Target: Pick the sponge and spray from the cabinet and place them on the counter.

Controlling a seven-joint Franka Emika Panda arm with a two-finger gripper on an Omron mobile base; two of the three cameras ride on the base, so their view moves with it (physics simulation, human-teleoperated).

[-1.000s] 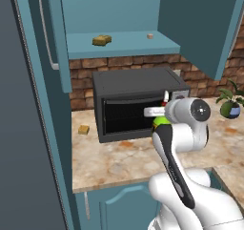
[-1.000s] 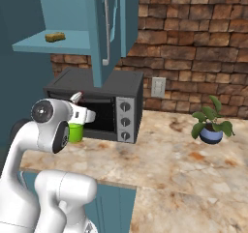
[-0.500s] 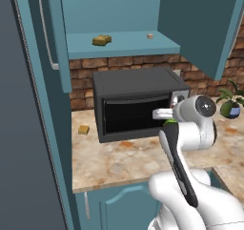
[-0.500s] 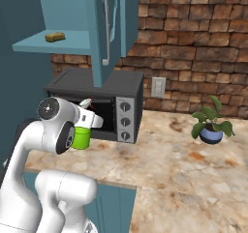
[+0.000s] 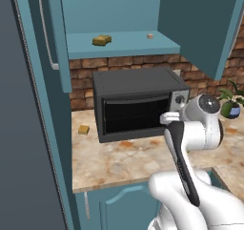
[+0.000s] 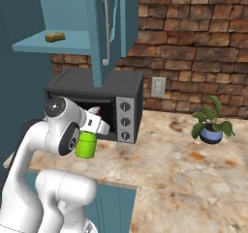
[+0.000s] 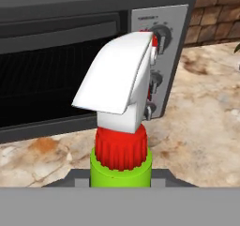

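Since a second ago the arm has swung toward the plant side of the microwave (image 5: pixel 136 102), carrying the spray (image 6: pixel 86 143) from in front of the oven door to a spot before the knob panel. From the right base camera the green bottle hangs upright just below the white wrist, above the tabletop (image 6: pixel 184 164) and not touching it; its white-and-red top is mostly covered by the wrist there. From the left base camera the bottle is hidden behind the forearm and only a sliver of the white nozzle shows. The hand camera looks over the bottle's red collar and white trigger head (image 7: pixel 123 79) toward the microwave's dials; the gripper (image 7: pixel 121 180) sits at the lower edge, its grey fingers visible on either side of the bottle, and the jaws are evidently clamped on the bottle's body since it hangs clear of any surface.

The sponge (image 5: pixel 101 40) lies flat on the shelf of the open cabinet (image 5: pixel 124 44), with a tiny pale cube (image 5: pixel 150 36) well apart from it on the same shelf. A small orange-tan block (image 5: pixel 84 129) rests on the tabletop just beside the microwave. A potted plant (image 6: pixel 211 125) stands farther along, half cut off in the left base camera.
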